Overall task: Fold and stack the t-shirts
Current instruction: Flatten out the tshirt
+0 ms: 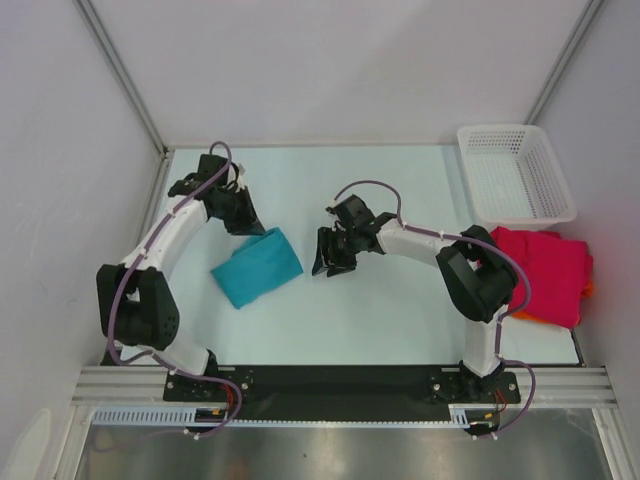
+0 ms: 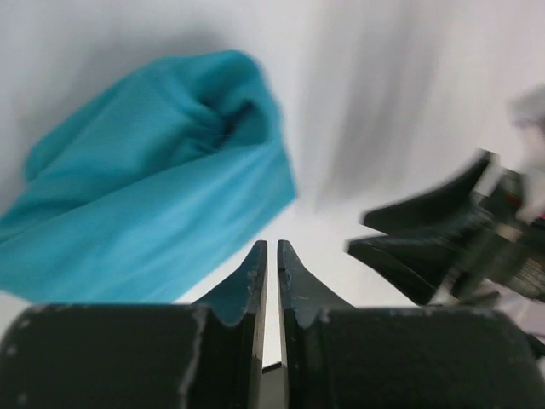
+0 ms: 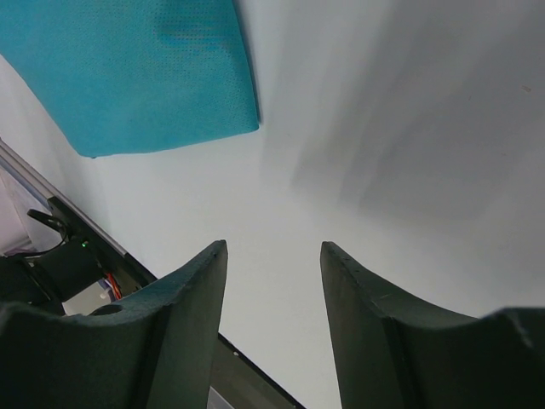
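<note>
A folded teal t-shirt (image 1: pixel 257 266) lies on the table left of centre; it also shows in the left wrist view (image 2: pixel 145 196) and in the right wrist view (image 3: pixel 136 72). My left gripper (image 1: pixel 243 218) is just above its far edge, shut and empty (image 2: pixel 272 247). My right gripper (image 1: pixel 331 257) is to the shirt's right, open and empty (image 3: pixel 274 249). A crimson-pink t-shirt (image 1: pixel 545 272) lies bunched at the right edge of the table, with an orange shirt's edge (image 1: pixel 587 289) showing under it.
A white mesh basket (image 1: pixel 515 174) stands at the back right, just behind the pink shirt. The right arm's elbow (image 1: pixel 472 275) lies next to the pink shirt. Grey walls enclose the table (image 1: pixel 400 320) on three sides.
</note>
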Robot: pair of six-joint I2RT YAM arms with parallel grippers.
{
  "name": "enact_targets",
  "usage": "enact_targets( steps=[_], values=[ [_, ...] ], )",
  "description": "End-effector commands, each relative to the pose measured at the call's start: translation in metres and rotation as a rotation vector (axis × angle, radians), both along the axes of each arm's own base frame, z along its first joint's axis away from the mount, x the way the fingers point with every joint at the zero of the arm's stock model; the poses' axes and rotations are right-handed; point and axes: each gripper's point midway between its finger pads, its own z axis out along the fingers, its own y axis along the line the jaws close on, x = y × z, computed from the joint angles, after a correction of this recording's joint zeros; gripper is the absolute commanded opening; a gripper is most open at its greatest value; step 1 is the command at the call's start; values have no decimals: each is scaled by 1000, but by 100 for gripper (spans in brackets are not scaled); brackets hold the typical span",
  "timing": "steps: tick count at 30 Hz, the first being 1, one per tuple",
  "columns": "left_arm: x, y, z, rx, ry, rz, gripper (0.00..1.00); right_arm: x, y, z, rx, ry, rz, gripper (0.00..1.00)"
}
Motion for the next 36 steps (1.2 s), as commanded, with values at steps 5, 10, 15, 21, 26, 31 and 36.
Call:
enact_targets(
  steps=[5,10,15,21,26,31,36],
  values=[
    [11,50,-52,256,136,80,22,3,-13,23,3,-52,-16,54],
    [7,60,-80,317,195,85,23,2,-19,21,-4,-49,-23,54],
    [4,61,-97,330,230,83,24,1,-19,19,-6,-42,-19,54],
    [6,59,-92,317,219,84,25,1,-20,15,-12,-37,-18,54],
    [11,62,-57,329,137,81,48,0,-18,11,-8,-24,-17,54],
    [3,62,-55,326,127,56,56,0,-16,11,-3,-22,-16,54],
    [0,57,-63,296,128,41,57,-2,-16,8,-9,-14,-19,53]
  ],
)
